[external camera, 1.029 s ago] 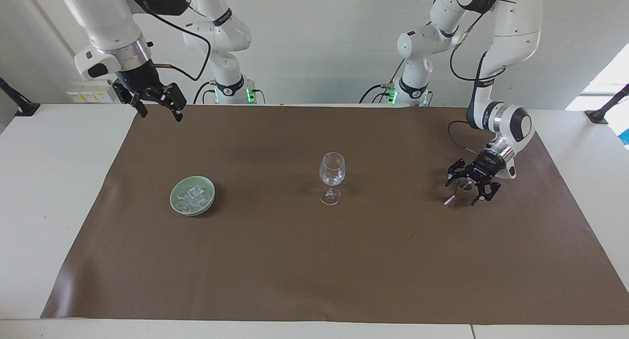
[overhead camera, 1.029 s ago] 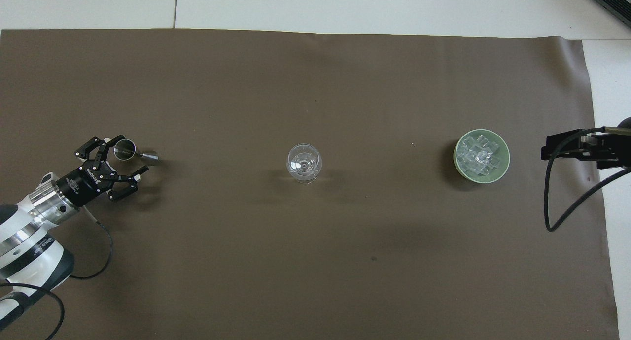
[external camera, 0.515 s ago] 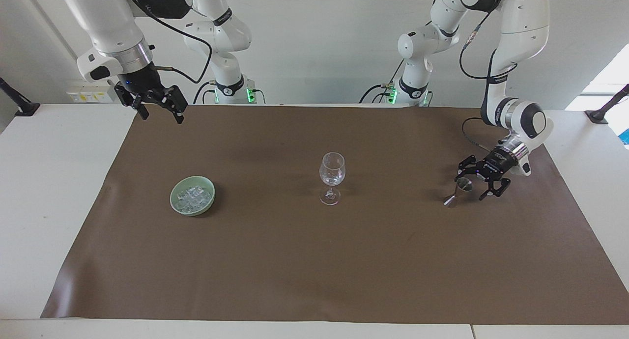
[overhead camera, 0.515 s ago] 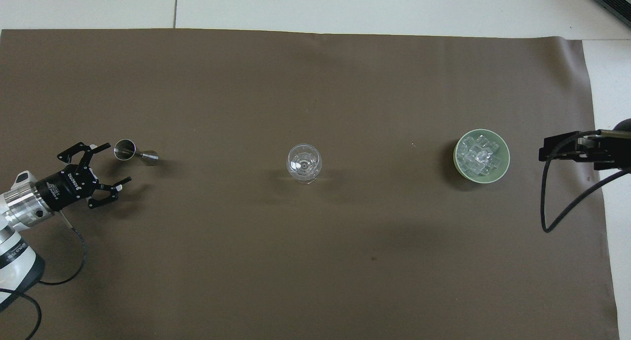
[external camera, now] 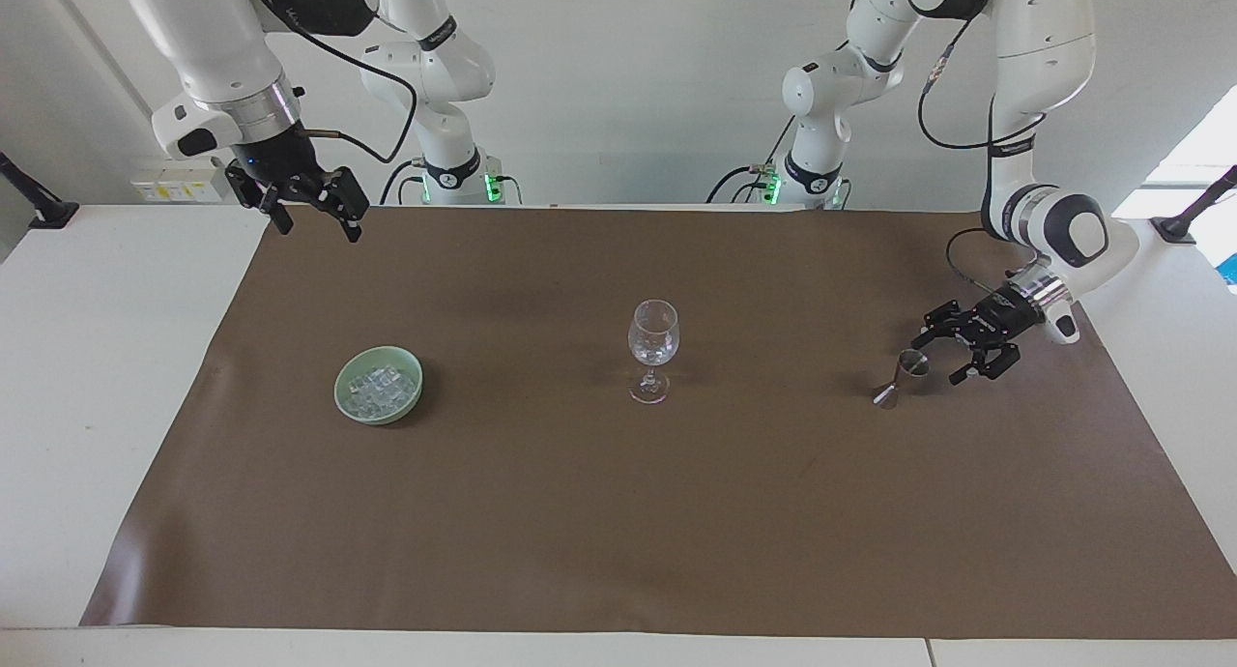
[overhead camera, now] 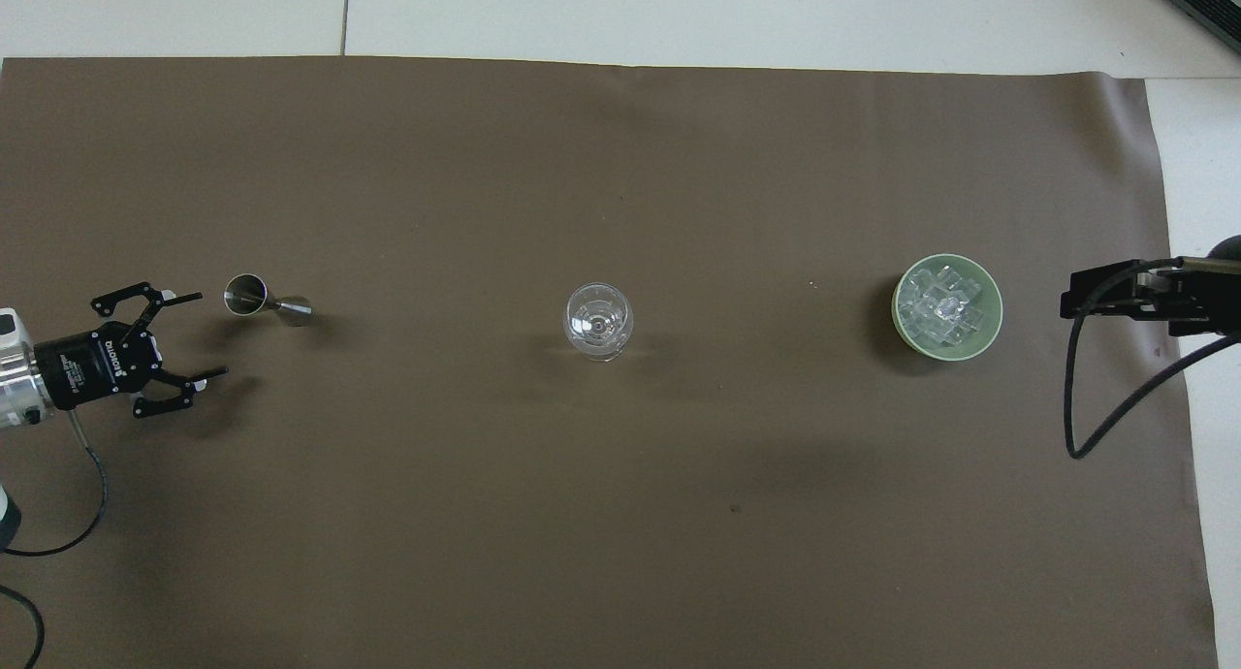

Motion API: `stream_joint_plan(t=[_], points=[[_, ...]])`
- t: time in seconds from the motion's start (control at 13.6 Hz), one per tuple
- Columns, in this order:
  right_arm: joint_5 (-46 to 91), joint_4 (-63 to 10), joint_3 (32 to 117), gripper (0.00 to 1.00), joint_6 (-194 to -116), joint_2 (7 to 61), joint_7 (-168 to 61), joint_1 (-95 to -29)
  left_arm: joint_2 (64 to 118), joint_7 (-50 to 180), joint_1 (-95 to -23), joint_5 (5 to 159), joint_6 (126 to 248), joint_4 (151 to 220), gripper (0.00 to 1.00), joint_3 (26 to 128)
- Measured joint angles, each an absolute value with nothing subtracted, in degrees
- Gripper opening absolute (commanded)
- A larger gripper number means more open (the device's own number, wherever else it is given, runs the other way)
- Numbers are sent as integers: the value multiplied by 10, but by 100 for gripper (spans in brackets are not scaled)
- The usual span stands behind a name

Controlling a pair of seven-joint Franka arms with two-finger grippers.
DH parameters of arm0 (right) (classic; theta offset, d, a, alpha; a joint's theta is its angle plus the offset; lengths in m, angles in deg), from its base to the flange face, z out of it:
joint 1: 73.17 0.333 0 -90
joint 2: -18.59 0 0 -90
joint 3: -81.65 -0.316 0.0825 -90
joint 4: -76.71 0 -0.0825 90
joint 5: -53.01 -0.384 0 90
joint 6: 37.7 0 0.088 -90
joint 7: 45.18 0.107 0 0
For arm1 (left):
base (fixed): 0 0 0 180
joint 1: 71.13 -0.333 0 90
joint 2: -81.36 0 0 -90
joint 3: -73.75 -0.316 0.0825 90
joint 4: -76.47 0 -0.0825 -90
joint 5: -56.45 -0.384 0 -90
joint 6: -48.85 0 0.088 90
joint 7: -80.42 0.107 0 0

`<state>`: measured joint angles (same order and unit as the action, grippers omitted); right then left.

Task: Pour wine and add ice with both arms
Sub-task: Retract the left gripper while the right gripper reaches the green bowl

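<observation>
The slim steel jigger (external camera: 899, 377), a double cone on its smaller end, stands just beside the left gripper (external camera: 957, 354), whose empty jaws gape wide; a careless sweep could topple it. The ice (external camera: 381, 385), glassy cubes, fills the pale green bowl (external camera: 343, 393) toward the right arm's end of the worktop, well apart from the thin-stemmed wine glass (external camera: 652, 339), which is empty. The right gripper (external camera: 307, 208) waits high over the brown mat (external camera: 618, 512), jaws open and empty.

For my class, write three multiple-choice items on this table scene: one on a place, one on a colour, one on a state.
1. The clear stemmed wine glass stands:
A. between green bowl and metal jigger
B. in the bowl
C. off the mat

2. The round bowl holding the clear ice cubes is:
A. red
B. pale green
C. black

3. The left gripper is:
A. shut on the jigger
B. open, empty
C. holding ice

Key: 1 A, the small steel jigger and bowl flank it; 2 B, rim colour; 3 B, fingers spread beside the jigger.
</observation>
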<state>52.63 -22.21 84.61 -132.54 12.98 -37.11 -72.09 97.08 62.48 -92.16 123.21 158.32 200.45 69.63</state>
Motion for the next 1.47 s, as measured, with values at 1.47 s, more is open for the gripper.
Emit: stream_joint_plan(t=[1.47], points=[[526,-310,845,100,-1404,94,-424,-720,820,674,-781,792,1580,1837,100,717]])
